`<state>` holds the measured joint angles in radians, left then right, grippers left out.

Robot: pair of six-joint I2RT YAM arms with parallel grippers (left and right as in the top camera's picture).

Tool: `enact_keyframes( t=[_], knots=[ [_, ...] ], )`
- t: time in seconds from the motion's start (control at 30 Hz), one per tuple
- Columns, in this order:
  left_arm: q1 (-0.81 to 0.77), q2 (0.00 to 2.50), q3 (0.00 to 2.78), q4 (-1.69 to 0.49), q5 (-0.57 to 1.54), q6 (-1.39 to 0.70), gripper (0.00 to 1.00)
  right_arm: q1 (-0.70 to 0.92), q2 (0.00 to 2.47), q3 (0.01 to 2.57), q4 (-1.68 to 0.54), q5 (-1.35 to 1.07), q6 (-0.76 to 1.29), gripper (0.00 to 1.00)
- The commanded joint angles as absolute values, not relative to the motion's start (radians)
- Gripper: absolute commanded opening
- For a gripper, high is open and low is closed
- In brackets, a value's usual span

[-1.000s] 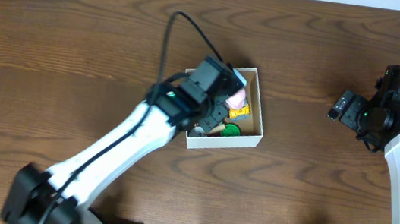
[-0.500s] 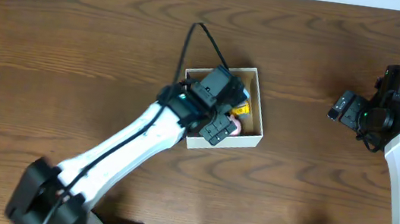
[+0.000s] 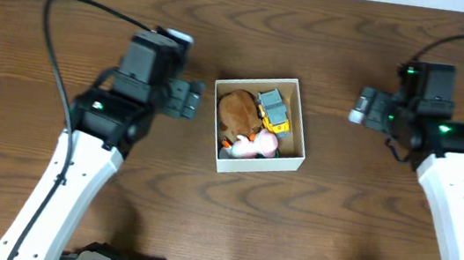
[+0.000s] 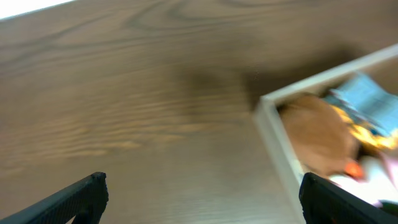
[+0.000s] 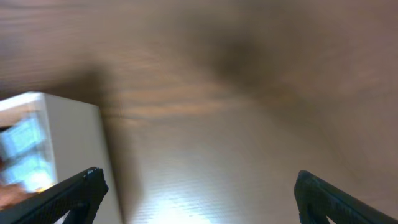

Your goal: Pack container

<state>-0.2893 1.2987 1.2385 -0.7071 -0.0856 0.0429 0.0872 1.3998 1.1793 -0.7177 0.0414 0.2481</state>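
Observation:
The container (image 3: 262,163), a small white-walled box with a brown inside, stands mid-table. In it lie a brown toy (image 3: 237,111), a yellow and grey toy (image 3: 274,108) and a pink toy (image 3: 252,146). My left gripper (image 3: 189,100) hovers just left of the box, open and empty. The left wrist view shows the left gripper (image 4: 202,186) over bare wood, with the container's rim (image 4: 273,130) and the brown toy (image 4: 320,137) at the right. My right gripper (image 3: 366,107) is open to the right of the box. In the right wrist view the right gripper (image 5: 198,183) holds nothing, and the container's white wall (image 5: 68,137) shows at the left.
The dark wooden table (image 3: 70,4) runs to a pale strip along the far edge. Black cables loop off both arms above the table. Both wrist views are blurred.
My left gripper opened over the container, left the pink toy inside and pulled back out to the left. The right arm swung left, closer to the box.

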Motion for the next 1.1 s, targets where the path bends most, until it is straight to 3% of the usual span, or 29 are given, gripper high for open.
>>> enact_keyframes(
  t=[0.0,0.2,0.6,0.93,1.07],
  knots=[
    [-0.215,1.300,1.250,-0.710,-0.094,-0.006,0.98,0.158,1.398,1.175,-0.654,0.057,0.208,0.99],
    [-0.176,1.299,1.250,-0.698,-0.125,-0.011,0.98,0.176,1.398,1.175,-0.553,0.086,0.200,0.99],
    [-0.174,1.077,1.198,-0.810,-0.124,-0.114,0.98,0.178,1.139,1.155,-0.671,0.133,0.227,0.99],
    [-0.176,0.628,0.809,-0.641,-0.113,-0.151,0.98,0.178,0.740,0.760,-0.585,0.162,0.234,0.99],
    [-0.176,0.477,0.666,-0.546,0.033,-0.156,0.98,0.178,0.603,0.624,-0.627,0.227,0.344,0.99]
  ],
)
